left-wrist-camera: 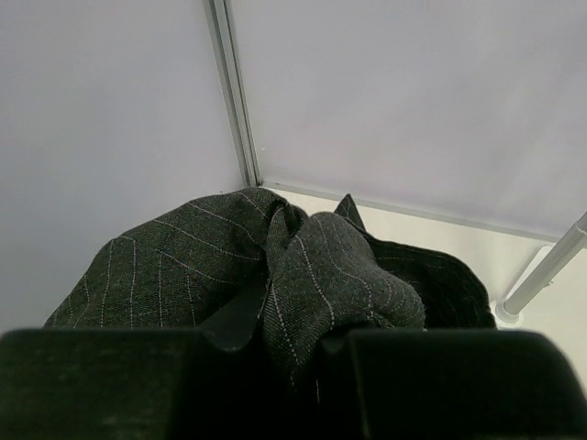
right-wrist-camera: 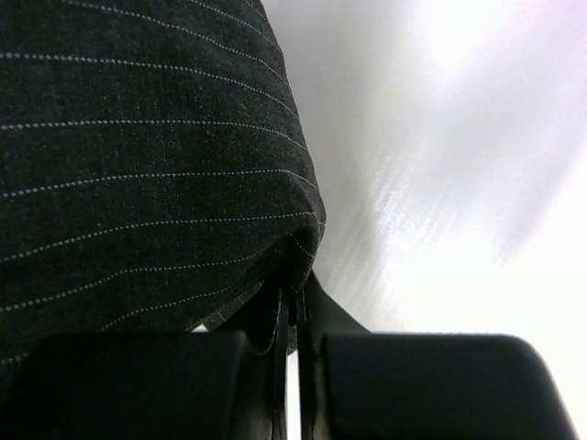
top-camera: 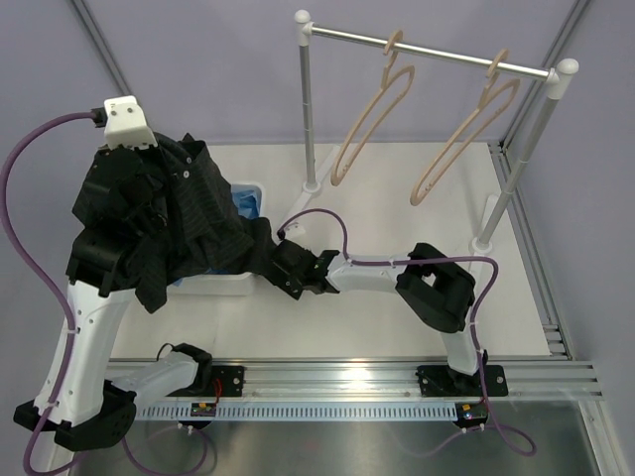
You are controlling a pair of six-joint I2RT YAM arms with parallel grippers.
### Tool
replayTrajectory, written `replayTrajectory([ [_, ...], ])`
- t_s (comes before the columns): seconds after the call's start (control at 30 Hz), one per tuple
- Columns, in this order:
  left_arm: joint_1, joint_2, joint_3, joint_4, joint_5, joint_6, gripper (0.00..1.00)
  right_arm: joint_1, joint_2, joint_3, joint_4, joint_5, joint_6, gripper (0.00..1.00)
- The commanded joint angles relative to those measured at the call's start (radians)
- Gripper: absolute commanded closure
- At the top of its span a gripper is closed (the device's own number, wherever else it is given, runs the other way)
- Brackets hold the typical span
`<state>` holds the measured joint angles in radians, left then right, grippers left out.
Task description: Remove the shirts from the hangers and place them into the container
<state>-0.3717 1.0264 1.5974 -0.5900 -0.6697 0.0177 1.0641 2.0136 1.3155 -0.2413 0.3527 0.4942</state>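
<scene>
The black pinstriped shirt [top-camera: 198, 228] hangs bunched from my raised left arm and drapes down over the white container [top-camera: 233, 285], hiding most of it. A light blue shirt [top-camera: 248, 203] lies inside the container and only a corner of it shows. My left gripper [left-wrist-camera: 293, 353] is shut on a fold of the black shirt [left-wrist-camera: 330, 266]. My right gripper [top-camera: 281, 260] sits at the shirt's lower right edge, beside the container. In its wrist view the right gripper [right-wrist-camera: 295, 312] is shut on the hem of the black shirt [right-wrist-camera: 138, 165]. Two beige hangers [top-camera: 372, 119] [top-camera: 461, 139] hang bare.
Both hangers hang from a metal rail [top-camera: 437, 52] carried by two white-capped posts [top-camera: 310, 119] [top-camera: 516, 169] at the back right of the white table. Grey walls stand close behind and to the left. My arms' bases sit on a metal track [top-camera: 347, 382] at the near edge.
</scene>
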Motion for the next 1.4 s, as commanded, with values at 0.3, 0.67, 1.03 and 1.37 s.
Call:
replayTrajectory([
  [0.3,0.043,0.026,-0.047,-0.077,-0.010,-0.096,0.85,0.068,-0.327,0.126,-0.259,0.187,-0.055,1.00],
  [0.67,0.359,0.175,-0.019,-0.162,0.372,-0.263,0.95,0.069,-0.273,0.678,-0.402,-0.153,-0.313,1.00],
  [1.03,0.508,0.204,-0.126,0.279,0.883,-0.415,0.98,0.068,0.057,1.188,-0.457,-0.507,-0.394,1.00],
  [1.37,0.519,0.150,-0.408,0.165,0.830,-0.573,0.98,0.007,0.223,1.127,-0.297,-0.687,-0.376,1.00],
])
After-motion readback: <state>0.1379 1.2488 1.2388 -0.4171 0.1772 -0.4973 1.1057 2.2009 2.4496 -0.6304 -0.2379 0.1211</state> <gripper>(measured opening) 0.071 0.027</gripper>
